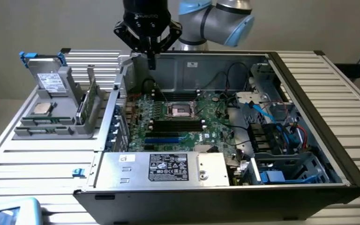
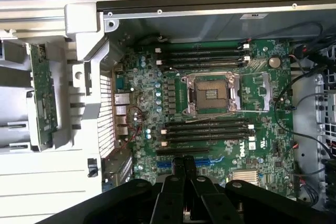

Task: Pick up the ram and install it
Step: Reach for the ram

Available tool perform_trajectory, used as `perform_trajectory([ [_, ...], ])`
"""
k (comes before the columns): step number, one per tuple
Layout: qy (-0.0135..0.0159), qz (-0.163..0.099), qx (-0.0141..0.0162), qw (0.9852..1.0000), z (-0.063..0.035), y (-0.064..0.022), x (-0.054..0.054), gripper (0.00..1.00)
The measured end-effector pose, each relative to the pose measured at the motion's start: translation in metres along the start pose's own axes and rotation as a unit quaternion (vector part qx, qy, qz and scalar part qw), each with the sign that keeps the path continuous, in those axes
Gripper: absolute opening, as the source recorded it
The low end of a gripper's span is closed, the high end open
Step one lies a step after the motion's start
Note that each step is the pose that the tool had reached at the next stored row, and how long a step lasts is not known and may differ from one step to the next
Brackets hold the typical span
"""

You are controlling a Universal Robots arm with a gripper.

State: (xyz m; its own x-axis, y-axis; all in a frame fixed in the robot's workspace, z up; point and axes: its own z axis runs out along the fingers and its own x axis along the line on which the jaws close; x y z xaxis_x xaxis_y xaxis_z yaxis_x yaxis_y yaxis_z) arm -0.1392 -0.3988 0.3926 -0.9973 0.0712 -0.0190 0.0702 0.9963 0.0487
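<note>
twice spotted the gripper (image 1: pixel 150 63), clenched shut on nothing, hung above the open case (image 1: pixel 230 63) and its motherboard (image 1: pixel 213 117). found the ram (image 1: pixel 45 121) well apart, standing upright in the grey holder (image 1: pixel 55 132) at the exterior view's left.

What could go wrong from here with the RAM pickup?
The hand is shut with nothing in it; reaching the long green memory stick in its grey plastic holder this way would likely push it, not grip it.
The metal case wall stands between them; a low sideways move could clip it.
The open silver processor socket sits beside the empty black slots; a slip could damage it.
</note>
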Motion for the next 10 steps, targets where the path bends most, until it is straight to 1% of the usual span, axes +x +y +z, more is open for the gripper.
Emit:
perform_trajectory([
  [10,0.0000,0.000,0.0000,1.0000,-0.0011,-0.0032,0.045,0.11],
])
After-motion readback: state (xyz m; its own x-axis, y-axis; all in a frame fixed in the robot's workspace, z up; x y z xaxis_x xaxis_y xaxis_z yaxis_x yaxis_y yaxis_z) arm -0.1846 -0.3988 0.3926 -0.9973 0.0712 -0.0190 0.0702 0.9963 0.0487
